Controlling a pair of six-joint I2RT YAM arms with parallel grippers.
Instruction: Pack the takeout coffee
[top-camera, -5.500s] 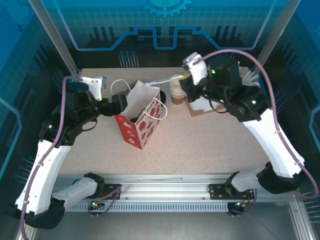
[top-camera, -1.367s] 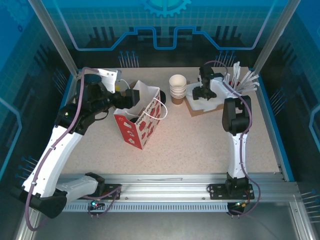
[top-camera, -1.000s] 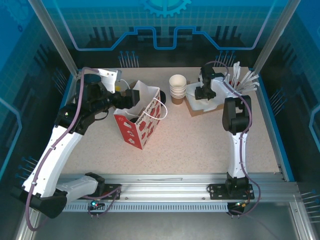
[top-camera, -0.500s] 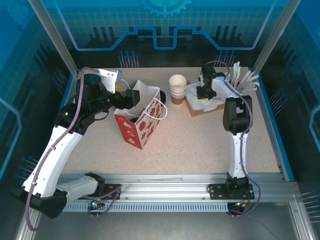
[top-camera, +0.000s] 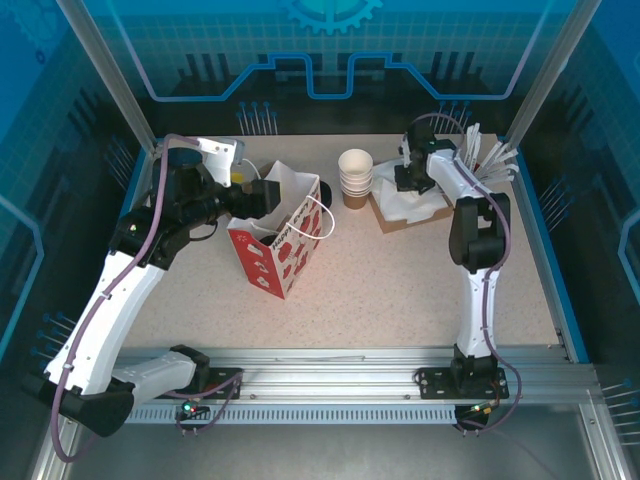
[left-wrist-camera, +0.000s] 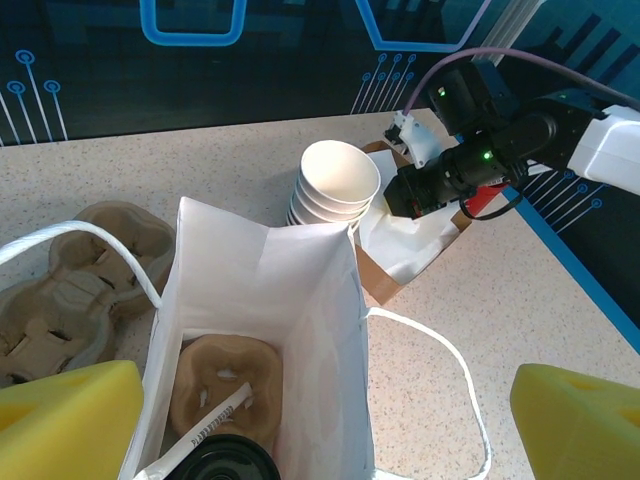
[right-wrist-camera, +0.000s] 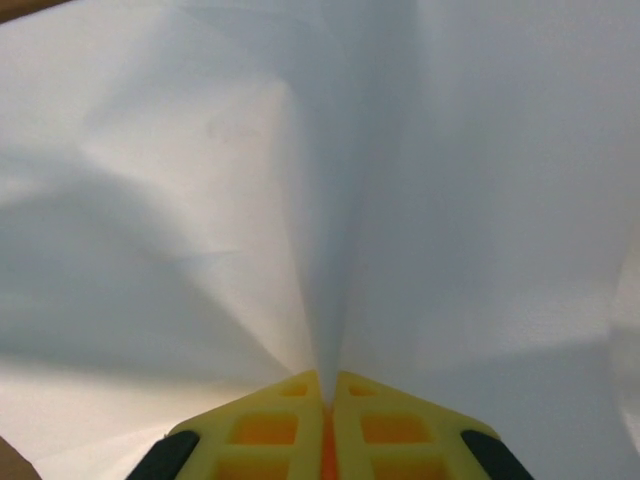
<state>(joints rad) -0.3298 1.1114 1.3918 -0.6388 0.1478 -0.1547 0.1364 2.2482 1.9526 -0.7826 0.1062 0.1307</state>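
Now right jaws pinch shut on white paper (right-wrist-camera: 300, 200); left jaws gape wide, empty, over the gift bag (left-wrist-camera: 280, 300) holding the takeout coffee (left-wrist-camera: 222, 462).

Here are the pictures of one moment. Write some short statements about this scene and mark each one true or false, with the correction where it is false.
1. The right gripper is shut on white paper. True.
2. The stack of paper cups stands inside the bag. False: it stands on the table, outside the bag.
3. The left gripper is shut. False: its fingers stand wide apart.
4. A black lid lies low inside the bag. True.
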